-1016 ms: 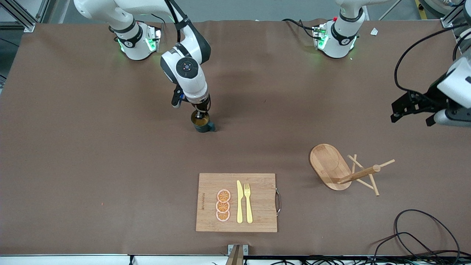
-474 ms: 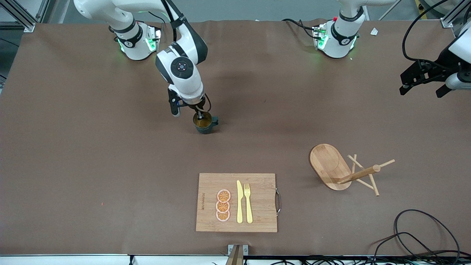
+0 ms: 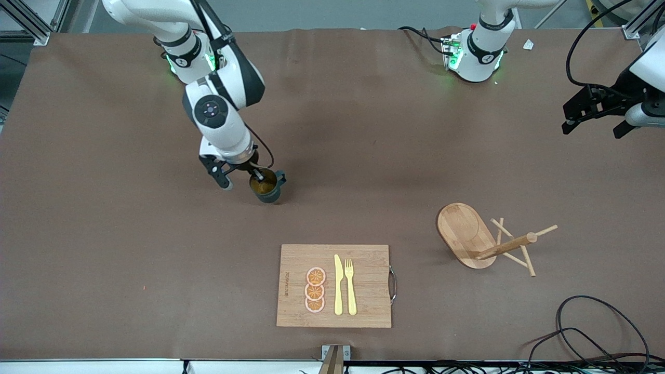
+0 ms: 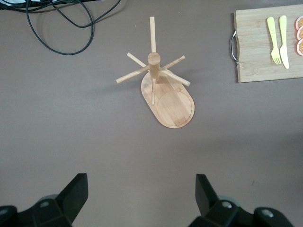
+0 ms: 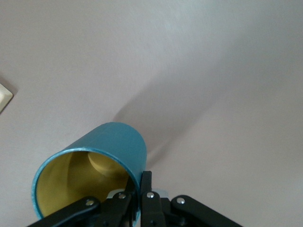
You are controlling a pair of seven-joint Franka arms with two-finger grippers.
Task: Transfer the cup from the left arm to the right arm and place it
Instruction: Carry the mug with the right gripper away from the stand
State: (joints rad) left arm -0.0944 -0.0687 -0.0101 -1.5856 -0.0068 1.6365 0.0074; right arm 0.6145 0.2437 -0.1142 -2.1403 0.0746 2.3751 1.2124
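Note:
The dark teal cup [image 3: 267, 189] with a mustard-yellow inside hangs tilted in my right gripper [image 3: 255, 175], a little above the bare table mat. The right gripper is shut on the cup's rim, one finger inside and one outside. In the right wrist view the cup [image 5: 102, 150] shows its open mouth, with the right gripper [image 5: 140, 178] pinching its wall. My left gripper [image 3: 592, 120] is open and empty, up over the left arm's end of the table. In the left wrist view the left gripper [image 4: 140, 183] has its fingers wide apart above bare mat.
A wooden cutting board [image 3: 363, 306] with orange slices [image 3: 315, 290], a yellow knife and a fork lies near the front edge. A wooden mug rack [image 3: 470, 236] stands toward the left arm's end and also shows in the left wrist view [image 4: 166, 97]. Black cables [image 3: 597, 332] lie at the near corner.
My right gripper has carried the cup toward the right arm's end of the table, and the cup now tilts more. My left gripper drew back up toward its end of the table, then held still.

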